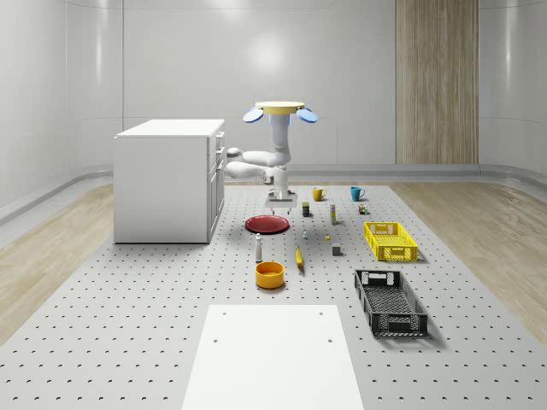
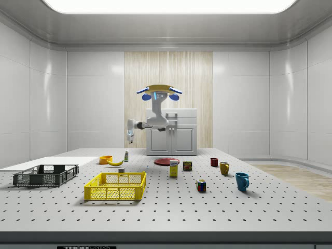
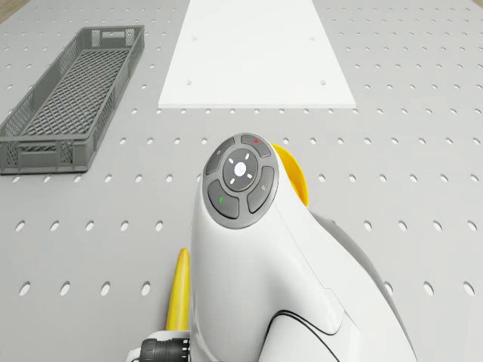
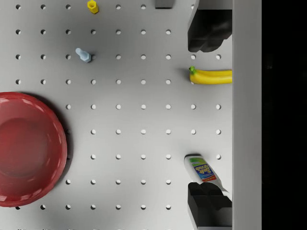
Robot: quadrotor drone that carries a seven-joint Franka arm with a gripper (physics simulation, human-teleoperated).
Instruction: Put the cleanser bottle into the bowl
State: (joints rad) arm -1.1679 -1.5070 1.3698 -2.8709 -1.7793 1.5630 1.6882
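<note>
The drone (image 1: 279, 111) hovered clear of the table (image 1: 128, 342), just right of the white cabinet (image 1: 167, 179) in the upper middle of the whole-scene view; the arm hung down from it over the row of small items. The gripper (image 4: 208, 117) pointed straight down with its fingers spread wide and nothing between them, held high above the surface; that reads as a pre-grasp stance, open so the fingers could drop either side of the target.

The cleanser bottle (image 1: 258, 248) stood upright on the table at the centre of the whole-scene view, between the red plate (image 1: 267, 224) behind it and the orange bowl (image 1: 269, 274) in front; the banana (image 1: 299, 256) lay just to its right. In the side view the gripper sat above and slightly right of the bottle, well apart from it in height. In the wrist view the bottle lay close by one finger (image 4: 208, 206) rather than midway; I judged that a small sideways correction was needed before descent, lest that finger come down on the cap. The bowl stood near, so the carry would be short.
</note>
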